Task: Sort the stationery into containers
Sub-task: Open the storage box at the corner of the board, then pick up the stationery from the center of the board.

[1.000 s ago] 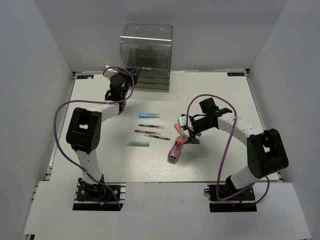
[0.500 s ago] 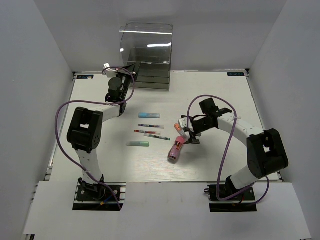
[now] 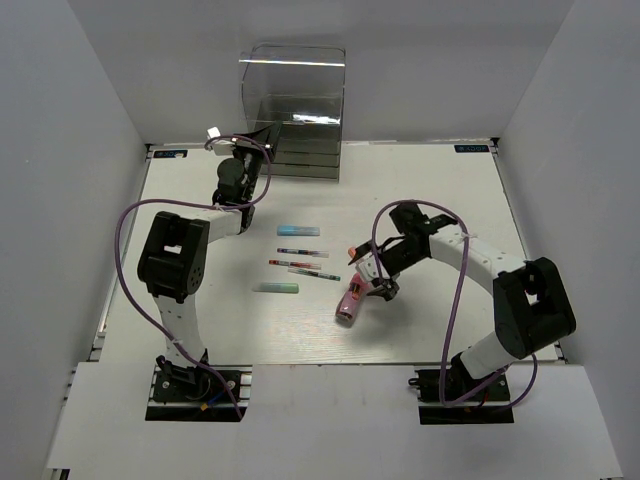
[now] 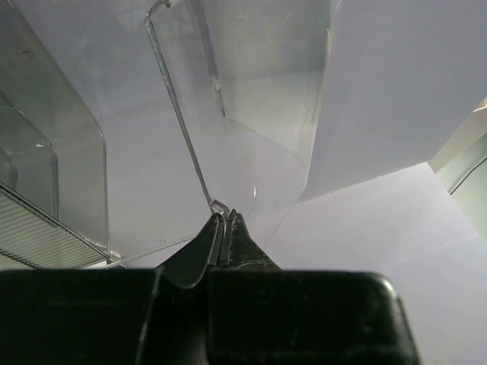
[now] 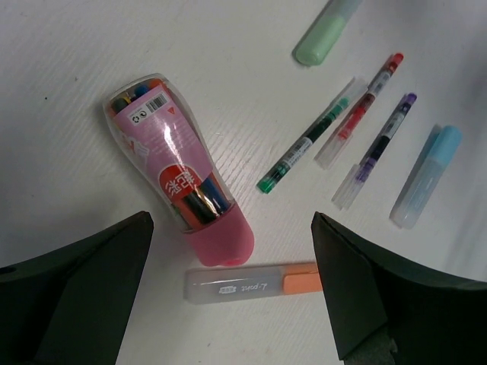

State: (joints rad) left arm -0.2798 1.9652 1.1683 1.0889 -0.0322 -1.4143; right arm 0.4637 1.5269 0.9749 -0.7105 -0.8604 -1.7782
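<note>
The tall clear container [image 3: 293,110] with dark lower levels stands at the back. My left gripper [image 3: 250,142] is at its left front corner. In the left wrist view the gripper [image 4: 226,216] is shut on a thin clear plastic edge of the container [image 4: 179,114]. My right gripper [image 3: 376,276] is open and hangs low over the pink tube [image 3: 350,300] and the orange marker [image 3: 355,253]. In the right wrist view the gripper [image 5: 232,300] straddles the orange marker [image 5: 251,281], with the pink tube [image 5: 183,182] just beyond.
Three thin pens [image 3: 303,264] lie side by side mid-table, also in the right wrist view [image 5: 358,125]. A pale blue bar [image 3: 298,230] lies behind them and a pale green bar [image 3: 276,288] in front. White walls enclose the table.
My right gripper has turned and shifted a little over the orange marker and pink tube. My left gripper has risen at the container's corner, and the clear front panel there has shifted.
</note>
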